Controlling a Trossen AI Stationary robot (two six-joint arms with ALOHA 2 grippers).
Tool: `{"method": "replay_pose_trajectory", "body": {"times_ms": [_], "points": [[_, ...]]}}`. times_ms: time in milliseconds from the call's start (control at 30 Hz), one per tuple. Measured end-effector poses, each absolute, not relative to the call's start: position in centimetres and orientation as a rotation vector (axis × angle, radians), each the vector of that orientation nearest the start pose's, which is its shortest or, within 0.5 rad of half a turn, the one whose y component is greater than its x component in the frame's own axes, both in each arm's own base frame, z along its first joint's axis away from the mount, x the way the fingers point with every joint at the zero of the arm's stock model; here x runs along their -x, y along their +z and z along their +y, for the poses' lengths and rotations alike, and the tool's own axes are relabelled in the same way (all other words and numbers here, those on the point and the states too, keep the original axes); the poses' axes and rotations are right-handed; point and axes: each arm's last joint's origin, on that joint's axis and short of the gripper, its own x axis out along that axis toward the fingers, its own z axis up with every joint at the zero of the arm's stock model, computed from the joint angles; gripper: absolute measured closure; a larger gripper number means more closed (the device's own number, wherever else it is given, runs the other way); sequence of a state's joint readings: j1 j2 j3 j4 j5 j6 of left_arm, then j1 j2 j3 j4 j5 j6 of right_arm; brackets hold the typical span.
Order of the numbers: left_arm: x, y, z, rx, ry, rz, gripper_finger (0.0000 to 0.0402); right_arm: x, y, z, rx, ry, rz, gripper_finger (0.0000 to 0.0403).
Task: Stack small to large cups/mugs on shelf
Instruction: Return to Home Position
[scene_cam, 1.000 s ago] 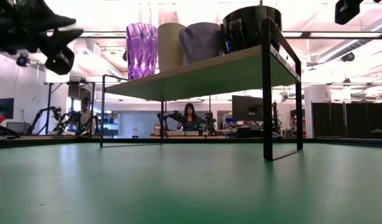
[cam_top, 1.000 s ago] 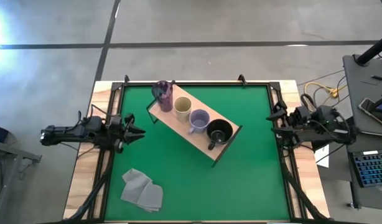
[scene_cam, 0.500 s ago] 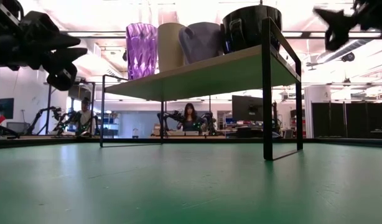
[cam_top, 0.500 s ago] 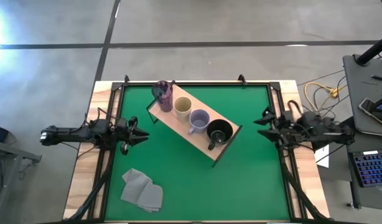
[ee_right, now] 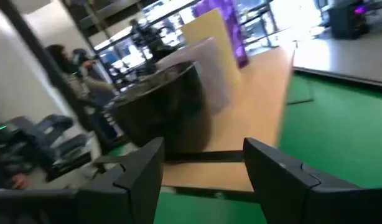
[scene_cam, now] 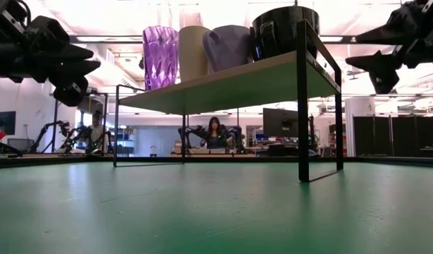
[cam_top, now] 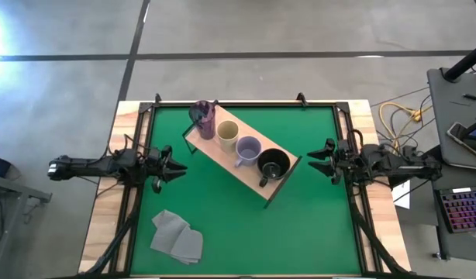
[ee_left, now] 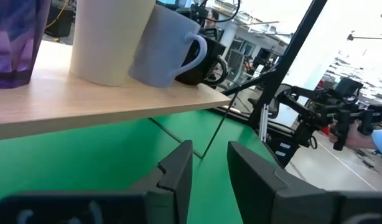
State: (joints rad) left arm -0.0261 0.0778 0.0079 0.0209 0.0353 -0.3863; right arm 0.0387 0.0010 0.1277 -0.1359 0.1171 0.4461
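The light-wood shelf (cam_top: 242, 159) stands slantwise on the green mat on its thin black frame. On it, in a row from far left to near right, stand the dark purple tumbler (cam_top: 203, 118), the cream-tan cup (cam_top: 227, 136), the lavender-grey mug (cam_top: 247, 149) and the black mug (cam_top: 273, 164). All four also show in the low view, from the tumbler (scene_cam: 160, 56) to the black mug (scene_cam: 283, 29). My left gripper (cam_top: 177, 165) is open and empty, left of the shelf. My right gripper (cam_top: 311, 160) is open and empty, just right of the shelf's black-mug end.
A folded grey cloth (cam_top: 177, 236) lies on the mat near the front left. The green mat (cam_top: 300, 232) is bare at the front right. People and other robot arms show in the room behind the table (scene_cam: 215, 134).
My right gripper has moved from the table's right edge toward the table's left, up to the shelf's black-mug end. The cups and the shelf have stayed put.
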Motion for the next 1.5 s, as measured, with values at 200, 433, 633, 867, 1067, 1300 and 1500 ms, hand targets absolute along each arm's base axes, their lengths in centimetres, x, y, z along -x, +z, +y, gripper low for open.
{"method": "replay_pose_trajectory", "body": {"times_ms": [200, 433, 633, 867, 1067, 1300, 1500], "points": [[-10.4, 15.8, -0.2, 0.384, -0.001, 0.090, 0.0314, -8.9, 19.4, 0.1, -0.447, -0.036, -0.028, 0.0191], [-10.6, 15.4, -0.2, 0.383, 0.018, 0.134, 0.0314, -9.1, 18.7, 0.4, -0.446, 0.045, -0.010, 0.0191], [-10.8, 15.2, -0.2, 0.381, 0.026, 0.161, 0.0314, -9.6, 16.9, 0.5, -0.467, 0.088, 0.021, 0.0191], [-10.9, 15.0, -0.2, 0.380, 0.031, 0.182, 0.0314, -9.6, 17.0, 0.8, -0.382, 0.198, 0.012, 0.0191], [-11.0, 15.0, -0.2, 0.379, 0.039, 0.184, 0.0314, -9.8, 16.9, 0.8, -0.384, 0.194, 0.030, 0.0191], [-11.0, 15.0, -0.2, 0.379, 0.038, 0.183, 0.0314, -9.8, 16.8, 0.8, -0.384, 0.194, 0.034, 0.0191], [-11.0, 15.0, -0.2, 0.380, 0.035, 0.179, 0.0314, -9.8, 16.8, 0.8, -0.384, 0.193, 0.034, 0.0191]]}}
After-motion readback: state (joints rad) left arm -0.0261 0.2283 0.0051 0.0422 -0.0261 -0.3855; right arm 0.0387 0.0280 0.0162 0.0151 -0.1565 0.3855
